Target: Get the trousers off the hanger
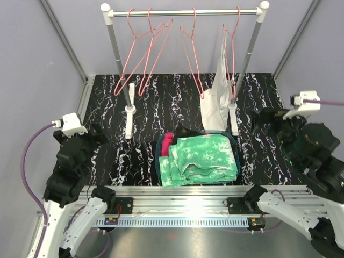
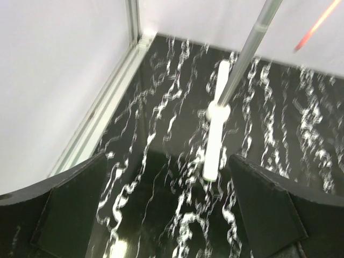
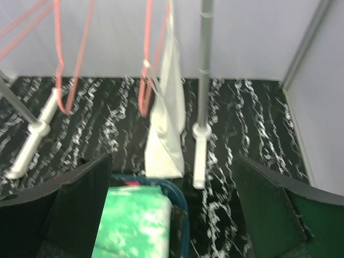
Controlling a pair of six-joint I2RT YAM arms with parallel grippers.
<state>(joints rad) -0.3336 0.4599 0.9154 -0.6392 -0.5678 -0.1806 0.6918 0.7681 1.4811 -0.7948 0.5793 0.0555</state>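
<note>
The green-and-white tie-dye trousers (image 1: 204, 158) lie on top in a teal basket (image 1: 157, 164). The magenta trousers (image 1: 166, 144) and the black trousers (image 1: 185, 132) peek out behind them. The tie-dye pair (image 3: 134, 223) and the basket rim (image 3: 181, 201) also show in the right wrist view. A white garment (image 1: 219, 91) hangs from the rightmost pink hanger (image 1: 232, 48); it also shows in the right wrist view (image 3: 167, 123). The other pink hangers (image 1: 144, 54) are bare. My left gripper (image 1: 98, 134) (image 2: 172, 209) is open and empty over the mat. My right gripper (image 1: 267, 119) (image 3: 172, 183) is open and empty, right of the basket.
The rack's rail (image 1: 183, 12) rests on two grey poles with white feet (image 1: 130, 121) (image 1: 234, 121). The left foot (image 2: 215, 140) lies ahead of my left gripper, the right foot (image 3: 199, 156) ahead of my right. Walls close in the black marbled mat (image 1: 107, 107).
</note>
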